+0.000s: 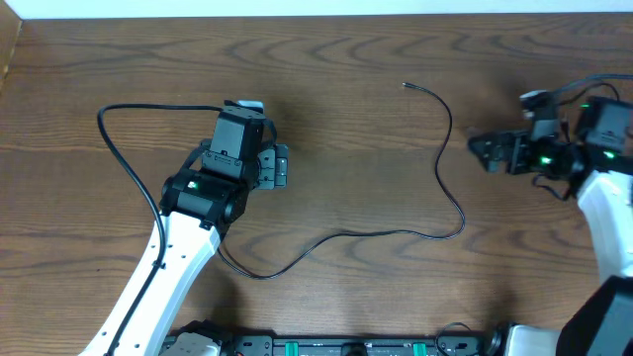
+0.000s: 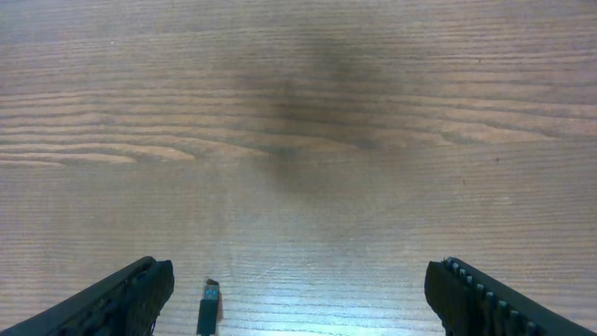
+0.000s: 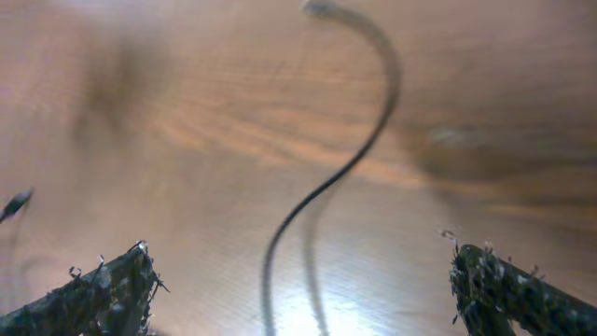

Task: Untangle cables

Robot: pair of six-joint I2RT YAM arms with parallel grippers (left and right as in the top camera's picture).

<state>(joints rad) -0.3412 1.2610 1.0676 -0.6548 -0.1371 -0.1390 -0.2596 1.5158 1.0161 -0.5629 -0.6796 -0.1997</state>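
At far left a thin black cable (image 1: pixel 376 233) loops out and passes over the left arm (image 1: pixel 168 259). The left pincer (image 2: pixel 300 271) hovers spread wide over the wooden bench (image 1: pixel 336 59), a small plug (image 2: pixel 209 310) lying near one finger. The cable snakes on across mid-bench, curling up to a free end. The right pincer (image 3: pixel 303 252) is spread wide and grips nothing, with the cable lying beyond its fingers untouched.

A thin black winding cable (image 1: pixel 376 232) crosses the brown wooden table (image 1: pixel 336 59). Beyond its upper tip the wood is bare. The white-and-black left arm (image 1: pixel 178 252) covers its left stretch. The right gripper (image 1: pixel 480 151) stands just to its right.
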